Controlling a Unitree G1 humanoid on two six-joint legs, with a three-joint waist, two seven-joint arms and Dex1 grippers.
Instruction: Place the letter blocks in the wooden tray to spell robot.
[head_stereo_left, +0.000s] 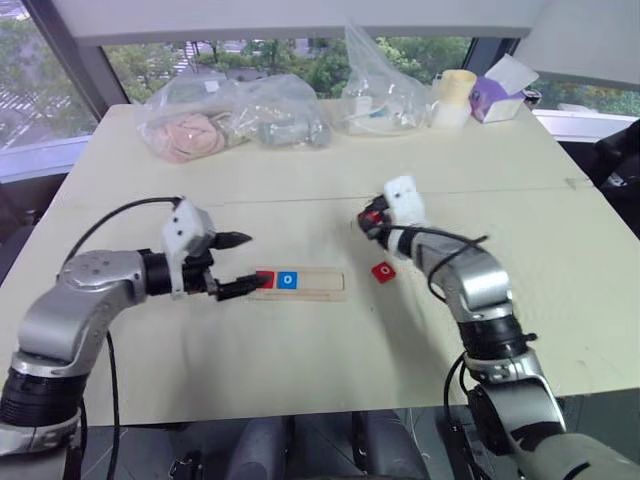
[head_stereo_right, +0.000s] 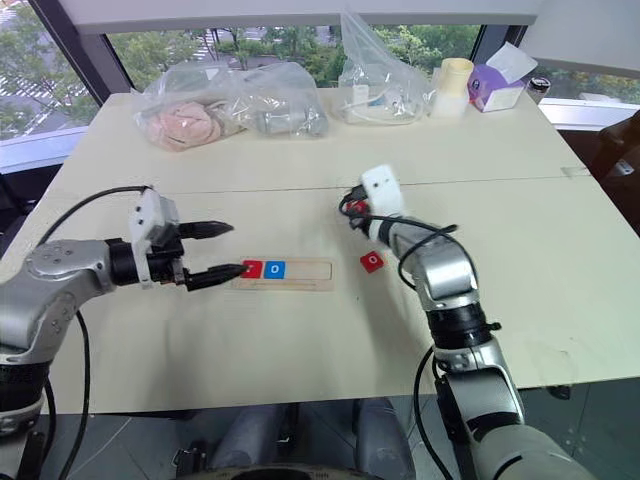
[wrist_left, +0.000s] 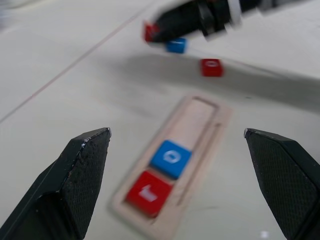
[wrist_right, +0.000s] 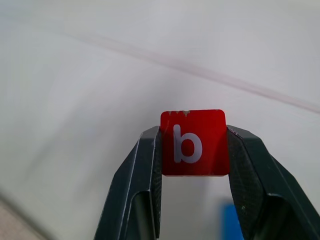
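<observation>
Left gripper (head_stereo_left: 240, 264) centre-left of frame, jaws spread wide, empty, tips just at the left end of the wooden tray (head_stereo_left: 320, 283). Tray holds a red tile (head_stereo_left: 266, 279) and a blue o tile (head_stereo_left: 288, 280) side by side at its left end. Red o tile (head_stereo_left: 383, 272) lies loose on the table (head_stereo_left: 300, 350) right of the tray. Right gripper (wrist_right: 192, 145) beyond that, clamped on the red b tile (wrist_right: 192, 142). Blue tile (wrist_left: 176, 45) past it.

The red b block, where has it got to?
The red b block is pinched between the right gripper's fingers, lifted above the table, right of the wooden tray and beyond the loose red block.
</observation>
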